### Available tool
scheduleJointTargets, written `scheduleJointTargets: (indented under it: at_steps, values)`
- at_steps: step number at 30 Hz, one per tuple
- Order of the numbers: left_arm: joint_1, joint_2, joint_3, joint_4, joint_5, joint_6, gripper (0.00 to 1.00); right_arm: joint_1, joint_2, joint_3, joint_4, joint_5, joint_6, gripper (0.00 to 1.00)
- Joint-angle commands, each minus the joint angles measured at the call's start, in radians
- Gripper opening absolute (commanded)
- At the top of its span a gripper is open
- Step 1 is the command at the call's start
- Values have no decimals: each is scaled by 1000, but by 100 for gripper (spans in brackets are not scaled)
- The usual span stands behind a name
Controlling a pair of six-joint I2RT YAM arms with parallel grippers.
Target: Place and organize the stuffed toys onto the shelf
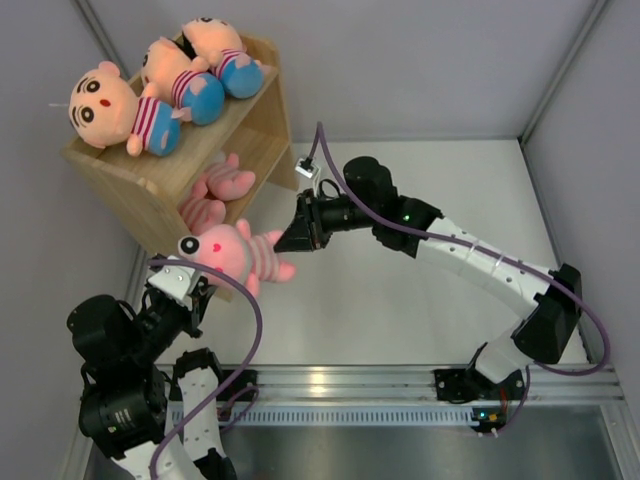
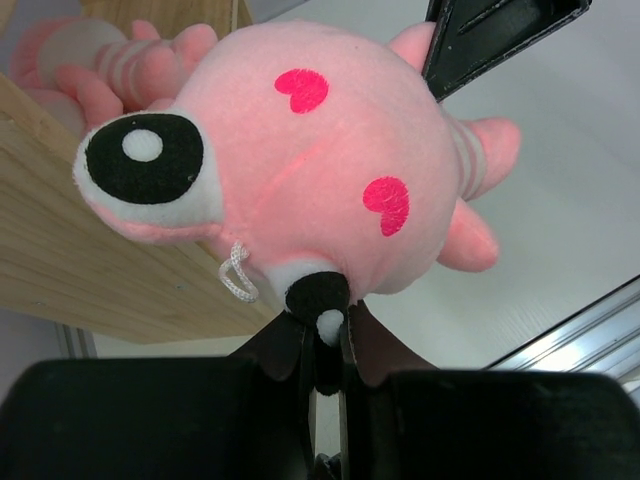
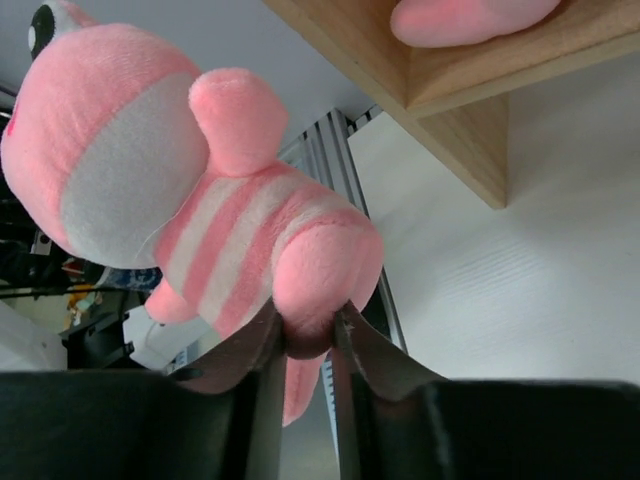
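Pink toy [image 1: 238,252] is clamped by both tools, so we loosen the left tool [image 2: 322,340] only once the right tool [image 3: 305,335] grips its foot firmly.

You've three boy dolls [image 1: 165,85] atop the shelf [image 1: 255,120], pink animals [image 1: 215,195] inside, one pink animal [image 1: 240,255] held off its near corner.

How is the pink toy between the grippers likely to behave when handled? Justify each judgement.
Probably soft and squashy: the foot of the pink toy bulges where the right gripper pinches it. Likely light: the left gripper holds it by one small black nub. Held only at its ends, it may sag if released.
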Motion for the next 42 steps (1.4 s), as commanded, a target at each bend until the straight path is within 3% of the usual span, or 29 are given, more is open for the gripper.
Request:
scheduleJointTargets:
  at_steps: [1,3,11,12,14,15,16,22,30,33,37,42]
  values:
    - [7,2,-5,58,8,-10,0,17,-30,-8,90,63,26,16]
    - [7,-6,-11,60,-4,-4,11,12,-43,-21,119,75,49,0]
    - [7,-11,-7,58,-4,-1,10,-29,-99,-113,205,109,115,0]
    - [7,-11,-7,60,-6,0,19,-33,-109,-123,206,111,115,0]
    - [7,-12,-7,58,-10,0,58,-34,-116,-127,203,115,115,0]
    - [7,-14,-7,60,-14,0,89,-36,-124,-135,202,124,120,0]
    - [8,-15,-5,58,-18,-1,99,-42,-126,-137,199,132,126,0]
    - [8,-9,19,61,-104,-4,99,-146,-167,-222,216,173,265,0]
    - [7,34,125,78,-450,-82,98,-298,-241,-258,263,290,324,0]
    - [5,31,104,120,-718,-81,98,-335,-248,-236,295,310,347,0]
    - [7,20,49,193,-952,-35,98,-361,-236,-195,346,382,376,0]
    - [7,31,3,279,-1050,13,99,-362,-111,-83,427,402,428,0]
